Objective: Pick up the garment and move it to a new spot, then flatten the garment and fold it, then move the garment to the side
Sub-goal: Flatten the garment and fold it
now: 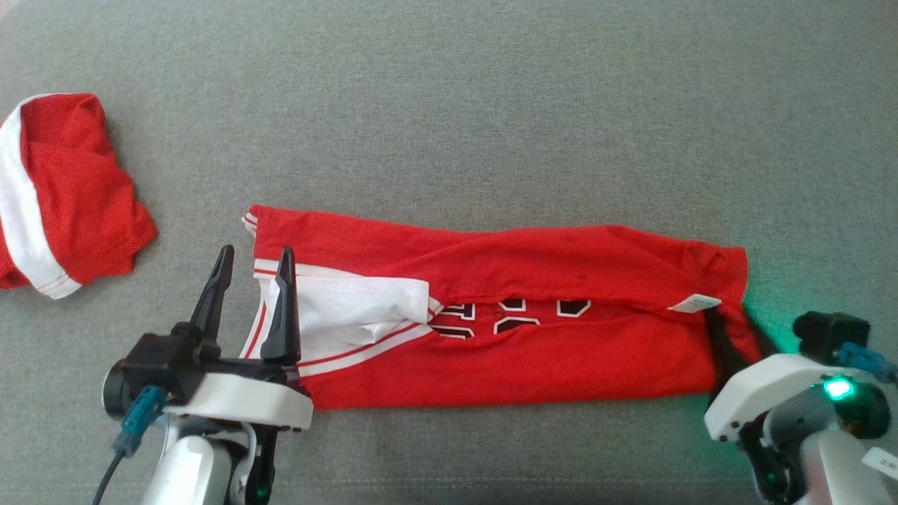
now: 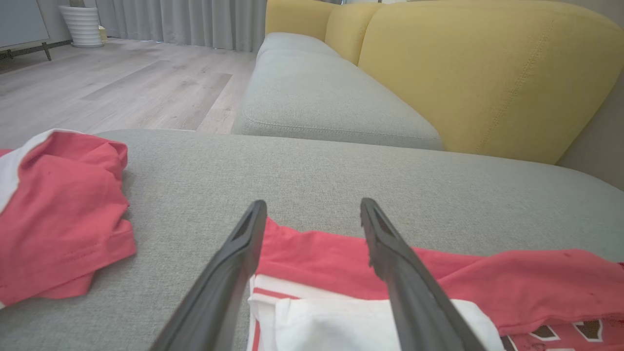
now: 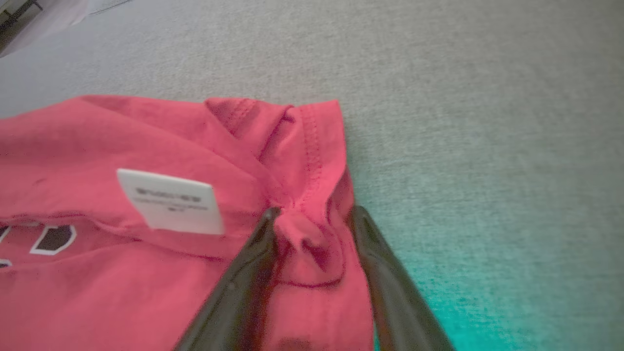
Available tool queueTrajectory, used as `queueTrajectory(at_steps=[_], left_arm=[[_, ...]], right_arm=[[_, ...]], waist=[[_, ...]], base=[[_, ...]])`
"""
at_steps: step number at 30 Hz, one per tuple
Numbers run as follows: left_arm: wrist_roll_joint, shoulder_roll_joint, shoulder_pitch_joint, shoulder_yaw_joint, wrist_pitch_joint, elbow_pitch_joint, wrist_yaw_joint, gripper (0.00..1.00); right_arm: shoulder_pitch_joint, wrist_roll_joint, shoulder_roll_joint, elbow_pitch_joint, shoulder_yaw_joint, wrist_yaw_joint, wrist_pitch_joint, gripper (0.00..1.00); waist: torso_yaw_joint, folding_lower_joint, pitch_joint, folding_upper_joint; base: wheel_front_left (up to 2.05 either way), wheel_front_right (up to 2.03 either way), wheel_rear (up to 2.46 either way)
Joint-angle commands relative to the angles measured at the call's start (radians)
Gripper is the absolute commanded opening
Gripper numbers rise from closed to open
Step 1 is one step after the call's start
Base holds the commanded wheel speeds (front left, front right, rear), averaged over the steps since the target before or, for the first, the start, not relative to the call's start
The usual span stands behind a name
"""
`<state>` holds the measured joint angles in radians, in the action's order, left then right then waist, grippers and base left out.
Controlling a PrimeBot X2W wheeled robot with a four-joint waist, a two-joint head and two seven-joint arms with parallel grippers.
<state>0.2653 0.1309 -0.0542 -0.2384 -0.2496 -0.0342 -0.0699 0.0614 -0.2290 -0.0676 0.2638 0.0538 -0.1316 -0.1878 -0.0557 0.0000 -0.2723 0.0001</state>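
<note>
Judging this as the fold step: the red jersey [image 1: 561, 259] is lying as a long strip on the grey sofa cushion [image 1: 491, 105]. The left gripper [image 1: 256, 250] is hovering, fingers apart, over the jersey's white-sleeve end. The right gripper [image 3: 314, 210] is straddling the jersey's bunched far corner, and I can't tell if it's clamping. The next move is probably calling for only the bunched end pinched and dragged to the right; the chest print [image 1: 512, 315] is partly showing between the folds, and a second red garment [image 1: 63, 189] beyond the sleeve end is running off the edge.

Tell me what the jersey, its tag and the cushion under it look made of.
Jersey: thin knit cloth, matte, likely cotton or polyester; it creases softly and its hem shows stitching. Tag: smooth white, woven or paper, can't tell. Cushion: coarse grey woven upholstery, with visible grain.
</note>
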Motion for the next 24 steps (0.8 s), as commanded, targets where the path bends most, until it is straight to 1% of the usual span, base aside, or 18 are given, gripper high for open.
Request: queueTrajectory(at_steps=[1,7,13,17,18,20,22,24], left_arm=[[-0.008,0.005,-0.035,0.043,-0.012,0.029,0.003,1.00],[-0.017,-0.003,-0.034,0.053,-0.012,0.030,0.010,1.00],[-0.023,-0.009,-0.035,0.061,-0.012,0.027,0.017,1.00],[-0.024,-0.014,-0.032,0.066,-0.012,0.027,0.021,1.00],[-0.024,-0.016,-0.031,0.068,-0.012,0.026,0.023,1.00],[-0.025,-0.019,-0.030,0.069,-0.012,0.025,0.024,1.00],[-0.026,-0.021,-0.028,0.071,-0.012,0.025,0.026,1.00],[-0.027,-0.024,-0.028,0.073,-0.012,0.024,0.028,1.00]], right_arm=[[-0.040,0.000,0.016,0.005,-0.042,0.001,-0.030,0.00],[-0.026,-0.019,0.017,-0.044,-0.018,0.001,0.002,0.00],[0.013,0.009,0.016,-0.101,0.076,0.001,0.009,0.00],[0.019,0.016,-0.009,-0.141,0.153,0.001,-0.020,0.00],[0.018,0.015,-0.030,-0.154,0.191,0.001,-0.035,0.00],[0.016,0.011,-0.044,-0.162,0.226,0.001,-0.048,0.00],[0.017,0.006,-0.054,-0.178,0.241,0.001,-0.059,0.00],[0.022,0.002,-0.055,-0.217,0.223,0.001,-0.071,0.00]], waist=[[0.001,0.0000,0.001,-0.0001],[0.011,0.0000,0.002,-0.0001],[0.019,0.0000,0.006,-0.0001],[0.023,0.0000,0.008,-0.0001],[0.024,0.0000,0.009,-0.0001],[0.025,0.0000,0.012,-0.0001],[0.027,0.0000,0.015,-0.0001],[0.030,0.0000,0.020,-0.0001]], base=[[0.00,0.00,0.00],[0.00,0.00,0.00],[0.00,0.00,0.00],[0.00,0.00,0.00],[0.00,0.00,0.00],[0.00,0.00,0.00],[0.00,0.00,0.00],[0.00,0.00,0.00]])
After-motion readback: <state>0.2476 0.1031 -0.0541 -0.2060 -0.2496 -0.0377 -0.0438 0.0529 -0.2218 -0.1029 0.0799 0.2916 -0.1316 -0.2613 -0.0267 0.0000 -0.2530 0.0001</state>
